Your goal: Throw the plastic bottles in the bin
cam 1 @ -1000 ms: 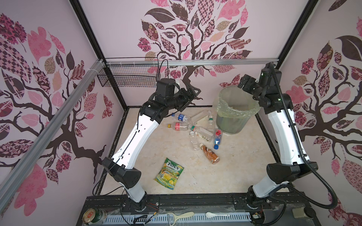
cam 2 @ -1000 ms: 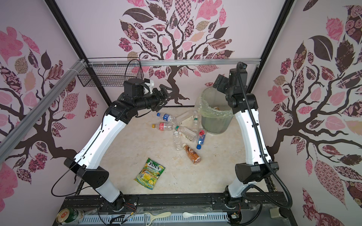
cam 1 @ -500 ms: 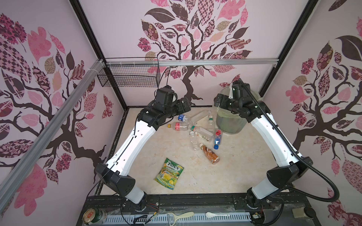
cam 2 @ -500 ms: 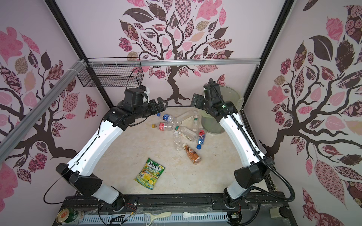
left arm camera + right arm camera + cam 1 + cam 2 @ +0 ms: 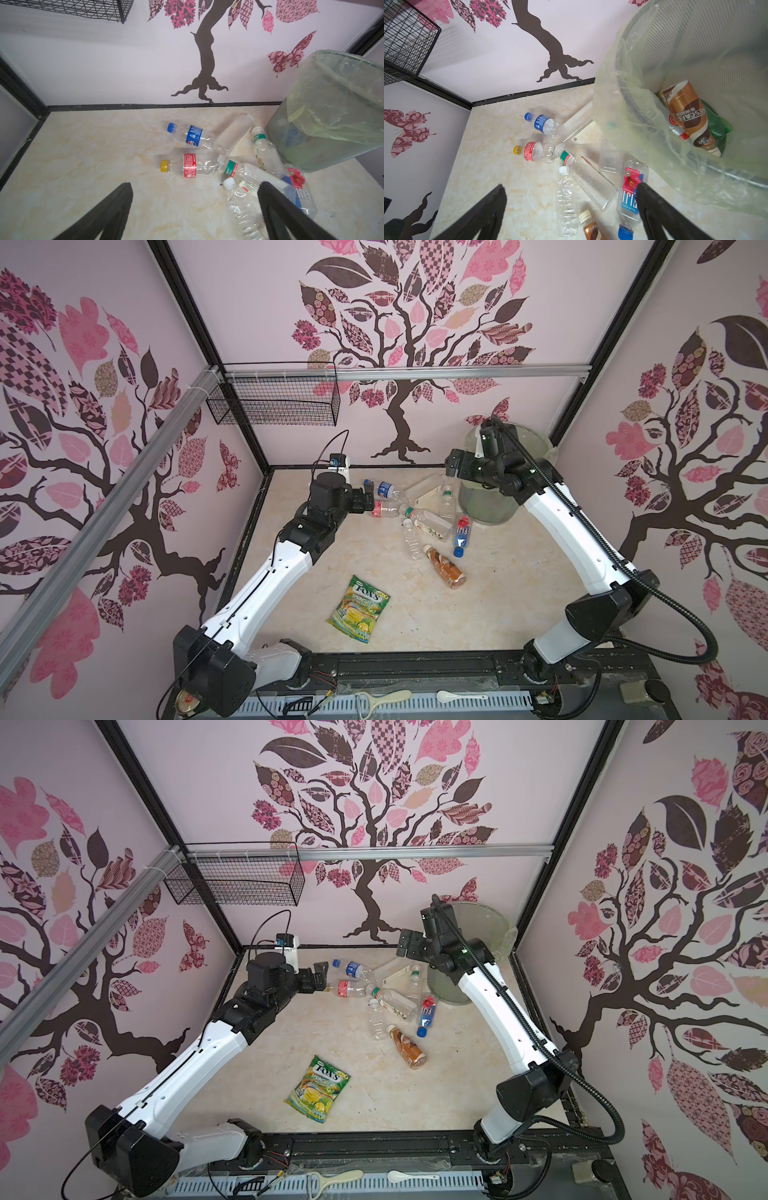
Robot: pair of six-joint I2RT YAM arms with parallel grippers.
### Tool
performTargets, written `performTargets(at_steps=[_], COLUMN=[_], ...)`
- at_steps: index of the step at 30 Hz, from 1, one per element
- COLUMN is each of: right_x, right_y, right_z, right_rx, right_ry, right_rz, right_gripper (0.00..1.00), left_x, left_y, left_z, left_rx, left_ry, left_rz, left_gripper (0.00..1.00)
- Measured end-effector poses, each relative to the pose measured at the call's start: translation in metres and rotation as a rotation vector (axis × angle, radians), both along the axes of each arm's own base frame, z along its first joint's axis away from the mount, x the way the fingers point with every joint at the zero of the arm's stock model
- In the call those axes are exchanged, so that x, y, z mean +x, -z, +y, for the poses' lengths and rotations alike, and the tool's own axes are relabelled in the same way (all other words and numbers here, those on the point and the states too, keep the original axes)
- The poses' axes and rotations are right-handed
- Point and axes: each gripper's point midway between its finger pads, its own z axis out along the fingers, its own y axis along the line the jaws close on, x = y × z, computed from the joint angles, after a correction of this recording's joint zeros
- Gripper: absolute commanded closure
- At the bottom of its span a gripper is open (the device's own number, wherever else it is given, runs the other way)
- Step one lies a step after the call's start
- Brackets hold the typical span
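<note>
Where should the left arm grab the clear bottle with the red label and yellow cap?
Grip the clear red-labelled, yellow-capped plastic bottle across its label, from above with the open left claw. It lies on its side; its base crowds the neck of a green-labelled bottle, so the cap half is freer.

In a top view, the plastic bottles (image 5: 395,1006) lay in a loose heap on the marbled table (image 5: 270,1073), close beside the bin (image 5: 498,923) in the far right corner. The left gripper (image 5: 323,978) hung well above the table, jaws apart and empty, just short of a red-labelled bottle (image 5: 348,989) and a blue-labelled bottle (image 5: 353,968). The right gripper (image 5: 405,946) hung above the heap, in front of the bin's rim. A brown bottle (image 5: 409,1049) lay nearest me, and a green candy bag (image 5: 318,1089) lay well apart.
</note>
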Motion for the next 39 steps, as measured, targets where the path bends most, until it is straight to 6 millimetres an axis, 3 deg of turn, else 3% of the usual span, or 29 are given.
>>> performTargets(at_steps=[9,16,23,27,34,39], right_x=[0.010,0.016,0.016,0.015,0.010,0.003], right_y=[0.019,0.040,0.049,0.059,0.084,0.096], right_z=[0.014,0.020,0.025,0.026,0.024,0.022], right_rx=[-0.018,-0.027,-0.031,-0.038,-0.060,-0.072], right_ry=[-0.018,-0.030,-0.054,-0.064,-0.073,-0.080], right_rz=[0.029,0.059,0.072,0.087,0.136,0.157], right_gripper=[0.00,0.00,0.01,0.00,0.00,0.00], left_x=[0.035,0.058,0.121,0.119,0.120,0.121], left_y=[0.071,0.101,0.137,0.162,0.187,0.211], left_z=[0.016,0.042,0.007,-0.007,-0.028,-0.036], left_rx=[0.156,-0.023,-0.251,-0.384,-0.644,-0.745], left_ry=[-0.114,-0.272,-0.329,-0.360,-0.455,-0.521], left_rz=[0.103,0.225,0.447,0.556,0.718,0.819], left_gripper=[0.02,0.02,0.02,0.02,0.02,0.02])
